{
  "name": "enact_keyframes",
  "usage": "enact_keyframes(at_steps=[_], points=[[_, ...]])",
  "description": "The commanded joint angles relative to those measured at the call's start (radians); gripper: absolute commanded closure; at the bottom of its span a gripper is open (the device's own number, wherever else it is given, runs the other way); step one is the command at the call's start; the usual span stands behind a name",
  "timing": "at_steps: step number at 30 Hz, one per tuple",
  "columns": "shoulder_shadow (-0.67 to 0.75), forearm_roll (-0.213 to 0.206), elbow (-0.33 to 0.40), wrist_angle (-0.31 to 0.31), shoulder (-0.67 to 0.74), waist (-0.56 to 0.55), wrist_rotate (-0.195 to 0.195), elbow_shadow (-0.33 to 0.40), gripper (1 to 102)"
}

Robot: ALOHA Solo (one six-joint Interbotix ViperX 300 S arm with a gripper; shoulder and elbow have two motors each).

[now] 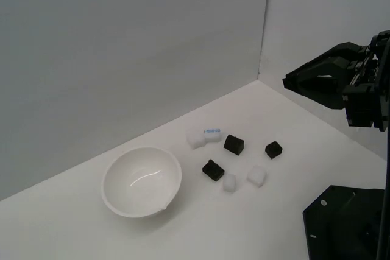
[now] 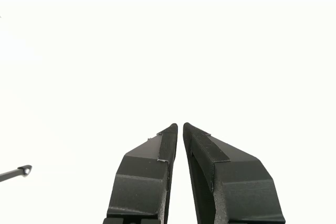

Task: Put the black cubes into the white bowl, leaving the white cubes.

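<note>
Three black cubes [image 1: 233, 144] are sitting mid-table beside the white bowl [image 1: 141, 181]; gripper [image 2: 180, 125] is hovering closed, empty.

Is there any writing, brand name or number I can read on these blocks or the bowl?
White block: a small blue label, its print too small and blurred to read.
Nothing else in either view carries any text.
</note>
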Motion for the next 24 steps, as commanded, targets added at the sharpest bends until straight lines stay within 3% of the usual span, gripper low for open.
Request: enact_keyframes(at_steps=[1,3,6,12,16,21,24], points=[[-0.058,0.002,-0.035,0.028,-0.061,0.025,-0.002,-0.041,99],[-0.095,0.002,-0.048,0.035,-0.1,0.028,0.0,-0.052,97],[-0.15,0.003,-0.06,0.038,-0.153,0.028,0.0,-0.064,85],[-0.242,0.005,-0.069,0.038,-0.244,0.028,0.005,-0.072,82],[-0.296,0.008,-0.069,0.038,-0.298,0.028,0.015,-0.072,63],[-0.344,0.011,-0.067,0.038,-0.342,0.026,0.015,-0.069,46],[-0.388,0.011,-0.067,0.038,-0.388,0.026,0.015,-0.069,28]])
